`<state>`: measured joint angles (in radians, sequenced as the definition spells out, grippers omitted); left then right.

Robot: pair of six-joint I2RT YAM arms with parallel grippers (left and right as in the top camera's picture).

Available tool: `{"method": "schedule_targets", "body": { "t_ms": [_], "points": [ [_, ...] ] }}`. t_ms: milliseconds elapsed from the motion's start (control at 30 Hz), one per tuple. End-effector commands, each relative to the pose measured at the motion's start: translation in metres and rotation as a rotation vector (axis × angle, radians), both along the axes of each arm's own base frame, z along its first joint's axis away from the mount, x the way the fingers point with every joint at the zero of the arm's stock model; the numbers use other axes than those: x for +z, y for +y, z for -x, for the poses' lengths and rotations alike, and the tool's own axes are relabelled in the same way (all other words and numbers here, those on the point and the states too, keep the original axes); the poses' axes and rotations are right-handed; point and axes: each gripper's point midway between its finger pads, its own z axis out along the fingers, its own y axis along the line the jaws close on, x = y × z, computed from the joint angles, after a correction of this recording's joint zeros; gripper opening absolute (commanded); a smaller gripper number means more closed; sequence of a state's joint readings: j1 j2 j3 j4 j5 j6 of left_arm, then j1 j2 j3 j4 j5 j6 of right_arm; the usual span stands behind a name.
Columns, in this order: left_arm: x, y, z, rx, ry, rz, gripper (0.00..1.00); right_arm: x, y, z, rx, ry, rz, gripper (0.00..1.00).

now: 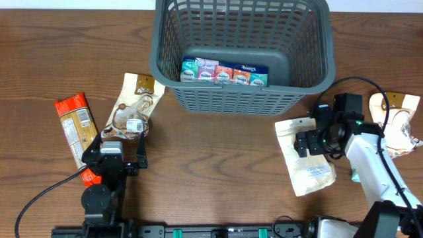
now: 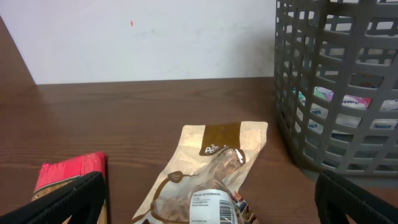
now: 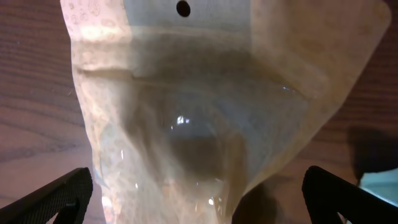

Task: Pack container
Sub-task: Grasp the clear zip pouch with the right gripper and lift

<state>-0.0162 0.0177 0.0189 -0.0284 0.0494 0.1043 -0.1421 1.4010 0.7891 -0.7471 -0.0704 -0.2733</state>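
Hovering over pale pouch (image 1: 308, 169) beside container (image 1: 241, 99), right hand (image 1: 304, 140) released, empty; left hand (image 1: 121, 141) released too, above brown pouch (image 1: 135, 99).

Wood table (image 1: 218, 158); grey basket (image 1: 231, 99); scattered snack pouches (image 1: 310, 173)

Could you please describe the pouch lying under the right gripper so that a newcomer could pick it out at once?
Find the large dark grey slotted plastic basket at the far edge of the wooden table, then look off its near right corner, where the right gripper hangs. The flat cream pouch beneath it is plain with a white label, unlike the brown-topped pouch farther right.
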Motion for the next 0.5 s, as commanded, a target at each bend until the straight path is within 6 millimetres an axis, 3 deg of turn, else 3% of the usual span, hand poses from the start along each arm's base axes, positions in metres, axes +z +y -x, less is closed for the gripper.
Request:
{"method": "schedule_targets", "body": {
  "t_ms": [0, 267, 467],
  "points": [
    [-0.016, 0.001, 0.001, 0.009, 0.052, 0.002, 0.99, -0.009, 0.0, 0.004, 0.005, 0.013, -0.008, 0.99],
    [-0.016, 0.001, 0.001, 0.009, 0.052, 0.002, 0.99, -0.029, 0.007, 0.008, 0.012, 0.032, -0.045, 0.99],
    [-0.016, 0.001, 0.001, 0.009, 0.052, 0.002, 0.99, -0.038, 0.007, 0.01, 0.011, 0.06, -0.049, 0.94]
  ]
}}
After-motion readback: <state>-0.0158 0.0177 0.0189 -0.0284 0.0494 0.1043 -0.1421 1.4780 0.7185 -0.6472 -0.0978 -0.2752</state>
